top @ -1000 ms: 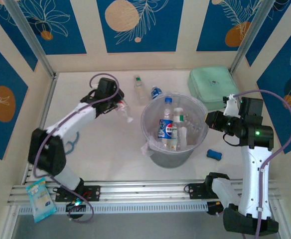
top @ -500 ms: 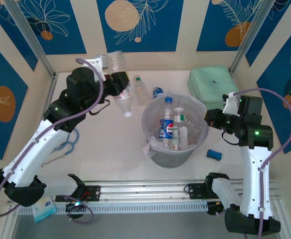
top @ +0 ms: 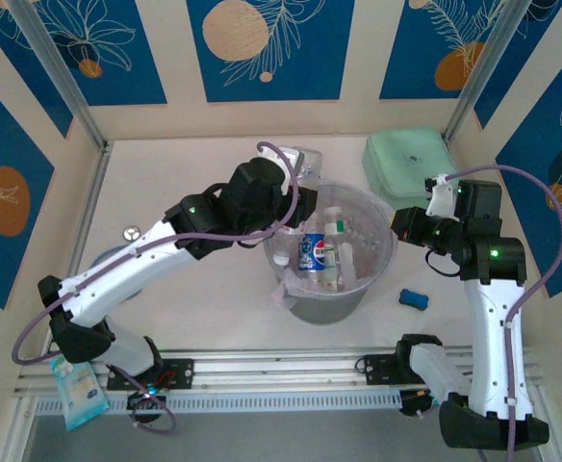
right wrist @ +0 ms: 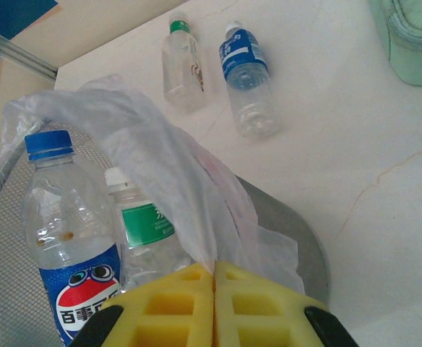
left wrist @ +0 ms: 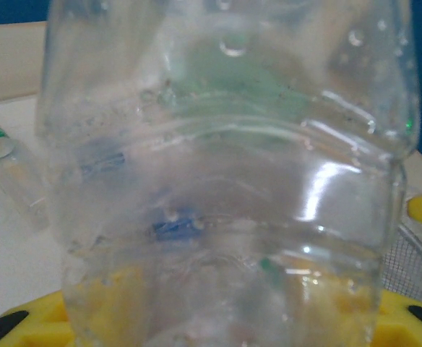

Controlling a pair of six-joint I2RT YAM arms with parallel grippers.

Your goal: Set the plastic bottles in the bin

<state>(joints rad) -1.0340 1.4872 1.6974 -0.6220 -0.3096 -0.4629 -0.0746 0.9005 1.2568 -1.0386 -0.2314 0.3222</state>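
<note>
Bottle (left wrist: 225,181), light, slick and probably crushable, was gripped mid-body by the left jaws at the bin's (top: 329,303) rim; right jaws pinched its bag (right wrist: 160,159).

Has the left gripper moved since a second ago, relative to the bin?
Yes. The left gripper, shut on a clear bottle, has swung right from the open table to the bin's far-left rim.

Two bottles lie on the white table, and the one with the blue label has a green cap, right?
No, the clear plastic bottle with the blue label has a white cap. The right wrist view shows it on the white table.
</note>
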